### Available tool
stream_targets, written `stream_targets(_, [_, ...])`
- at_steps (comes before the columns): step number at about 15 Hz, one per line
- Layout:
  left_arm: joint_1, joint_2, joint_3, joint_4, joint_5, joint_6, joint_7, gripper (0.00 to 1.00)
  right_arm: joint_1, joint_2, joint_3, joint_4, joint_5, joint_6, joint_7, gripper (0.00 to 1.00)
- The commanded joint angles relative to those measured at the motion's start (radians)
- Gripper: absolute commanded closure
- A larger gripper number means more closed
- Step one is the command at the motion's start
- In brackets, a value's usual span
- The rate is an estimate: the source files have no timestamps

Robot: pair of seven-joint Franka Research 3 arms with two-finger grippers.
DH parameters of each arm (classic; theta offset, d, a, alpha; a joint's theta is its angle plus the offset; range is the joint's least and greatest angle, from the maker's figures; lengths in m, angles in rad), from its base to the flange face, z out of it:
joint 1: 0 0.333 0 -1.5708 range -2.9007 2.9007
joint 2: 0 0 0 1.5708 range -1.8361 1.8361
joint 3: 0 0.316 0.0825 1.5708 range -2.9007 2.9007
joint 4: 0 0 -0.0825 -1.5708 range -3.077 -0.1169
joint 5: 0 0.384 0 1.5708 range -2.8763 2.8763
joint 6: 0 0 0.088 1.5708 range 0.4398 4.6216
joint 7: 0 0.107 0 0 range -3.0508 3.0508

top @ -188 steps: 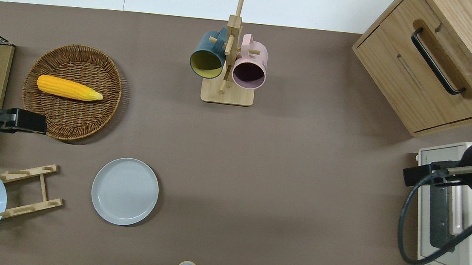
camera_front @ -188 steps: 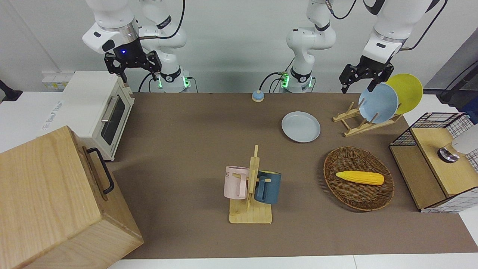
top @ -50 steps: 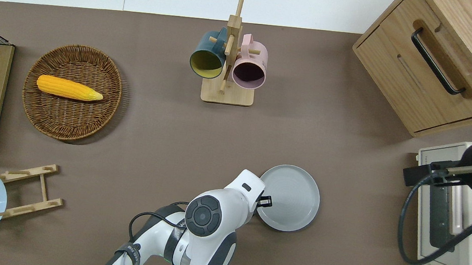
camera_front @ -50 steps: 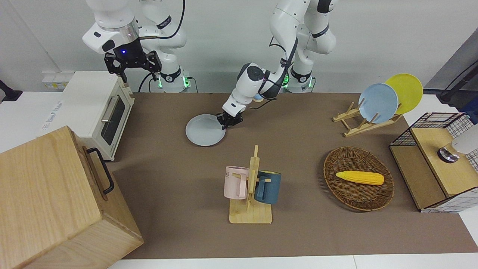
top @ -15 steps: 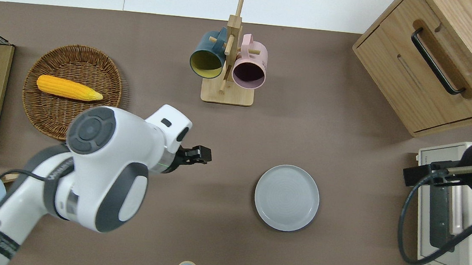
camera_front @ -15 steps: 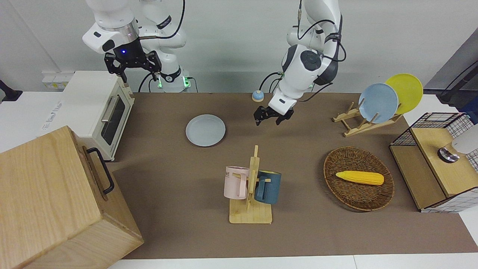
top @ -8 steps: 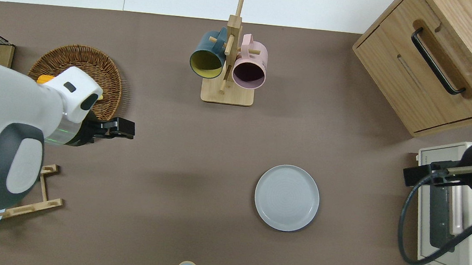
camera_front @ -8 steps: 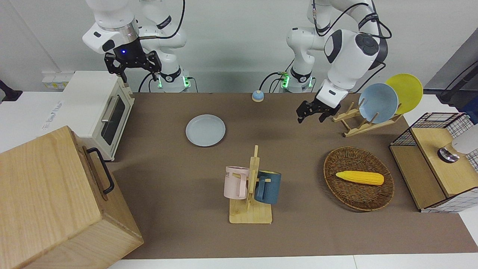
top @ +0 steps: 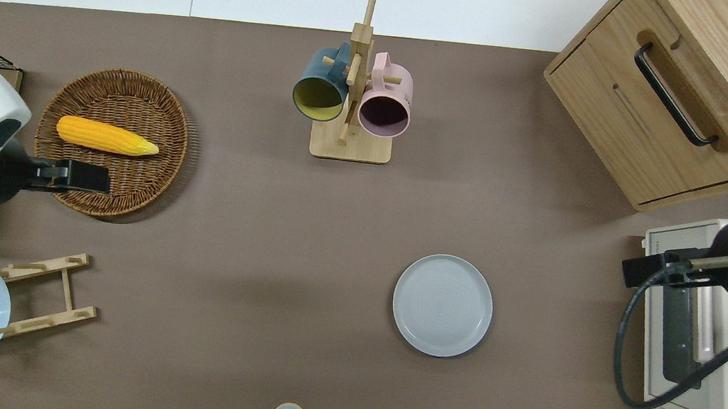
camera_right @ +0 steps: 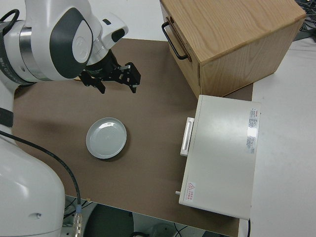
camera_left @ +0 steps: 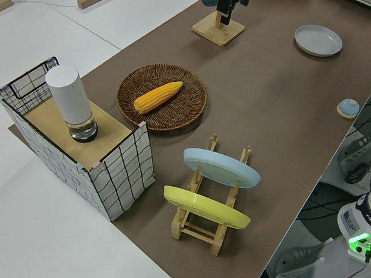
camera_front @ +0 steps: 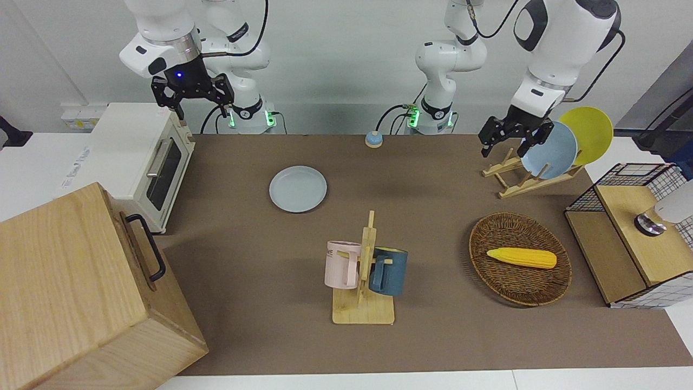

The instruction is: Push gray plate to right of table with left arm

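The gray plate [camera_front: 298, 189] lies flat on the brown table [camera_front: 243, 244], toward the right arm's end, near the toaster oven; it also shows in the overhead view [top: 442, 305], the left side view [camera_left: 318, 39] and the right side view [camera_right: 106, 138]. My left gripper [camera_front: 504, 150] is open and empty, up in the air over the wicker basket's edge [top: 103, 178], well away from the plate. My right gripper [camera_front: 192, 105] is open and parked.
A white toaster oven [camera_front: 138, 160] and a wooden cabinet [camera_front: 81, 292] stand at the right arm's end. A mug rack [camera_front: 364, 276] holds a pink and a blue mug. A wicker basket [camera_front: 503, 287] holds corn [camera_front: 522, 258]. A plate rack [camera_front: 520, 181] holds a sky-blue and a yellow plate.
The left arm pushed the gray plate toward the right arm's end, then let it be. In the last second the left gripper rose and swung back toward its own end; the plate stayed still.
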Motion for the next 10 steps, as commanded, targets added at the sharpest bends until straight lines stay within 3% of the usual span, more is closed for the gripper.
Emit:
stream_targets(1, [0.02,0.01,-0.011,0.057,0.057,-0.089,0.044,0.01,-0.024,-0.009,0.019,0.0,-0.008,-0.014,-0.008,0.005])
stream_targets(3, [0.023,0.011,-0.016,0.114,0.057,-0.144,0.044,0.01,-0.024,-0.009,0.019,0.0,-0.008,-0.014,-0.008,0.005])
stream_targets(10, [0.023,0.011,-0.002,0.144,0.059,-0.198,0.044,0.01,-0.024,-0.009,0.019,0.0,-0.008,-0.014,-0.008,0.005])
